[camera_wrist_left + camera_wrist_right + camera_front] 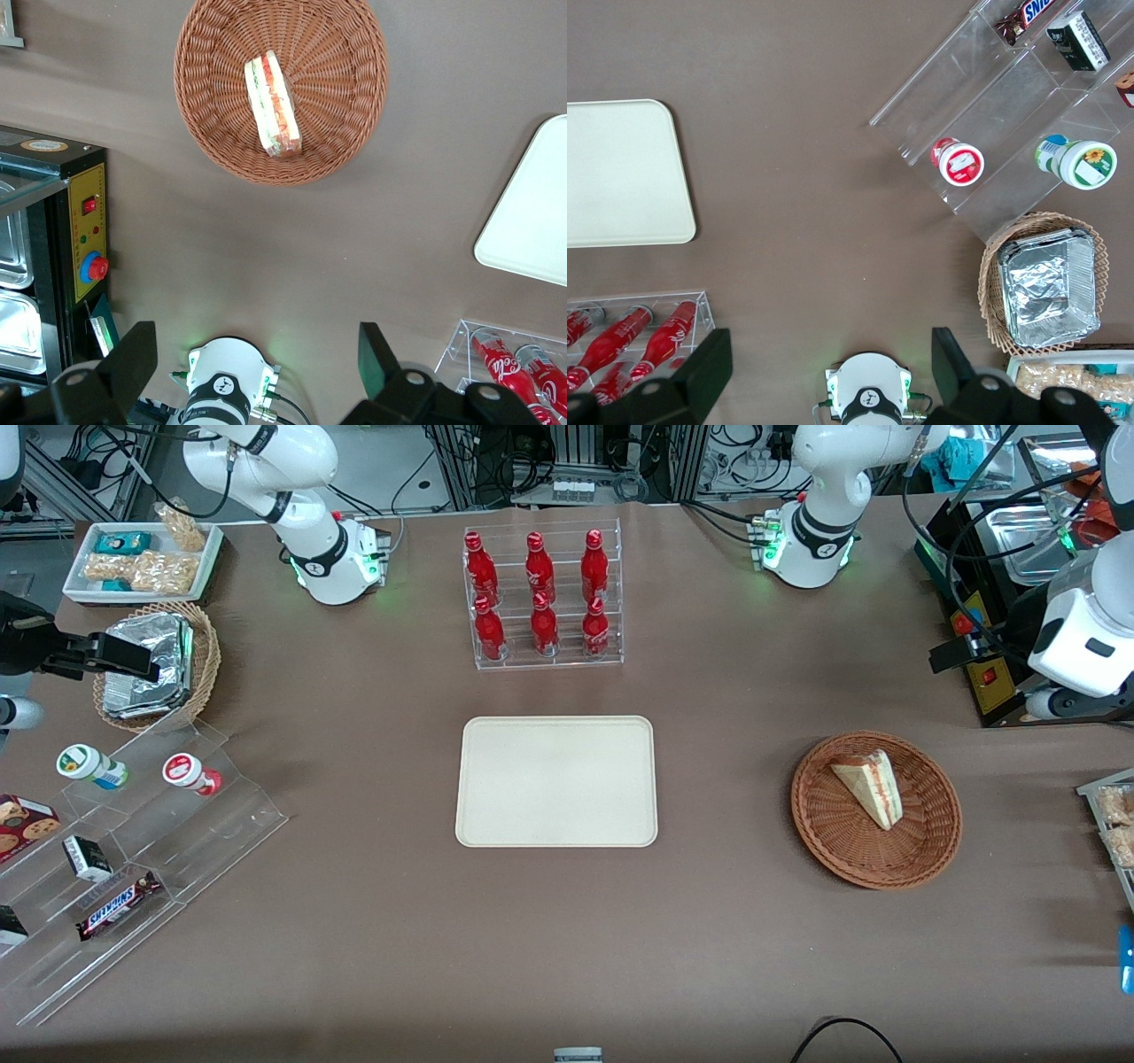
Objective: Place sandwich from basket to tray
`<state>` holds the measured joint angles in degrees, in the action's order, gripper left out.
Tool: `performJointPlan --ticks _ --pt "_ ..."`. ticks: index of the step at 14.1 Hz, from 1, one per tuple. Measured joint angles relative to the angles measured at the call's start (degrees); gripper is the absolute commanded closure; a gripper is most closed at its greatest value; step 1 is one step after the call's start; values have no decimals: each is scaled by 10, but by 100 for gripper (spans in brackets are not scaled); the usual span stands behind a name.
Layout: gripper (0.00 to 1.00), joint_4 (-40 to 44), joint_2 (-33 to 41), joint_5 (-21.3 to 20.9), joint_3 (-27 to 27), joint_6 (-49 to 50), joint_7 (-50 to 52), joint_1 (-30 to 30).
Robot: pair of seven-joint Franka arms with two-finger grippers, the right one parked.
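Observation:
The sandwich point(870, 786) point(273, 104), a pale bread wedge with red and green filling, lies in the shallow reddish-brown wicker basket point(921, 859) point(213, 133) toward the working arm's end of the table. The empty cream tray point(556, 781) point(532, 212) lies flat at the table's middle. My gripper point(952, 657) point(255, 341) hangs high over the table, farther from the front camera than the basket and well apart from it. It is open, its fingers spread wide with nothing between them.
A clear rack of red bottles point(542, 598) point(518, 363) stands farther from the front camera than the tray. A black control box with a red button point(983, 669) point(84, 230) sits beside my gripper. Acrylic snack shelves point(133, 850) and a foil-packet basket point(155, 664) lie toward the parked arm's end.

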<state>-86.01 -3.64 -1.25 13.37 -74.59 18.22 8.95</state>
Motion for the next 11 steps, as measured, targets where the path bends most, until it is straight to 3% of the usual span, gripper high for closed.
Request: performJointPlan --ticks 11 --pt "0 0 -14 0 -1 2 0 4"
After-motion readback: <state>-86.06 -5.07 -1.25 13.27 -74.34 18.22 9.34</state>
